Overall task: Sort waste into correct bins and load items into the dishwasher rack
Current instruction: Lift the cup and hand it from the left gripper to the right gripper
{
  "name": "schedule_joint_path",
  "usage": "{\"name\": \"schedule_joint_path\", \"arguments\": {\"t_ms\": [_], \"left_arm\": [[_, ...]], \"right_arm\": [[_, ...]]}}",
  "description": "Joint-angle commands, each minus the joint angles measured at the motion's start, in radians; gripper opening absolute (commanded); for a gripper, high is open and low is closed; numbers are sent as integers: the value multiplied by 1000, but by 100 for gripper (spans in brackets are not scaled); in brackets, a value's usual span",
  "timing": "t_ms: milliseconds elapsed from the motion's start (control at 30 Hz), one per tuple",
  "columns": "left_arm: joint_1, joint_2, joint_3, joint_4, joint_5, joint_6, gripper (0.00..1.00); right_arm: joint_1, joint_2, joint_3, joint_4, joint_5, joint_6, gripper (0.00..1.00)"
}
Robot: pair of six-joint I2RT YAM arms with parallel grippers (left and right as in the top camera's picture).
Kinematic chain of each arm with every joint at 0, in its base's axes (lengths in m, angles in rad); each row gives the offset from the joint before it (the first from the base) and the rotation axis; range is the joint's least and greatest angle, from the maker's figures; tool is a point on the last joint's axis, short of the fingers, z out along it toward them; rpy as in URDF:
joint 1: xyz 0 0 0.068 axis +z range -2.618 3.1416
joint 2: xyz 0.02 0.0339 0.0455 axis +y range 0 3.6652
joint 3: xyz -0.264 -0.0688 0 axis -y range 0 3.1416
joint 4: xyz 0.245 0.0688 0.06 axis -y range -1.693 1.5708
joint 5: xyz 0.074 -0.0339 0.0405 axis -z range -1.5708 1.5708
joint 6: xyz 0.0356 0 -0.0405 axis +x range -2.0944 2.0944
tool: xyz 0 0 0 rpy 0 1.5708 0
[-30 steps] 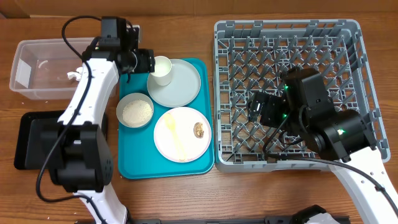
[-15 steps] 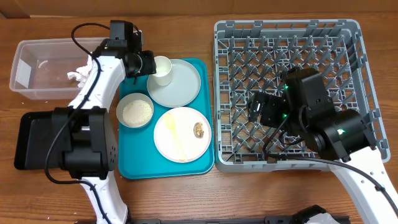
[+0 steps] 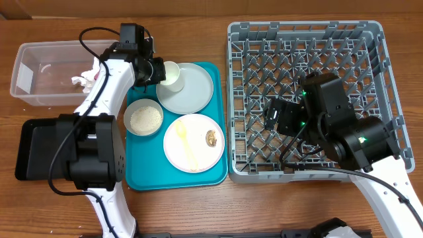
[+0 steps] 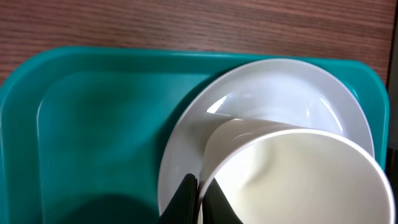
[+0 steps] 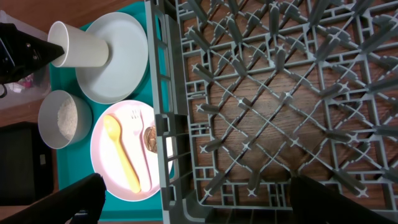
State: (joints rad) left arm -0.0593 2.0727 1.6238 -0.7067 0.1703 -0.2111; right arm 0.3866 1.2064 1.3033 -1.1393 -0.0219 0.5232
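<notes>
At the teal tray's (image 3: 142, 177) near edge the pale plate (image 3: 198, 125) is carrying the yellow spoon (image 5: 121, 152), white fork (image 5: 138, 149) and brown scrap (image 3: 211, 137). The grey bowl (image 3: 125, 119) of rice is sitting by the tray's left edge. Toward the far left corner the white cup (image 3: 173, 74) is sitting on the grey plate's (image 3: 196, 90) left side, and the left gripper (image 4: 199, 199) is pinching its wall, one finger inside and one outside. The cup is looking light, stiff and glossy — probably slippery — so a deep bite over the rim is seeming safest. The right gripper (image 3: 273, 116) is hanging spread wide, empty, over the dishwasher rack (image 3: 304, 26).
</notes>
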Motion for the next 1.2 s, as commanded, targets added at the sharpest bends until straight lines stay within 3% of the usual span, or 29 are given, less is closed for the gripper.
{"name": "schedule_joint_path", "arguments": {"t_ms": [0,200,400,667,933,1167], "left_arm": [[-7,11,24,-9,3,-2,4],[-9,-56,115,-130,36,21,4],[-8,-217,184,-305,248,78,4],[9,-459,184,-396,508,145,4],[27,-532,184,-404,798,144,4],[28,-531,184,-399,973,145,4]], "right_arm": [[-2,-4,20,3,10,5,98],[-2,-4,20,15,10,4,98],[-2,-4,20,44,-43,-19,98],[-2,-4,20,172,-459,-201,98],[-2,-4,20,396,-900,-404,98],[-2,-4,20,512,-965,-430,97]]}}
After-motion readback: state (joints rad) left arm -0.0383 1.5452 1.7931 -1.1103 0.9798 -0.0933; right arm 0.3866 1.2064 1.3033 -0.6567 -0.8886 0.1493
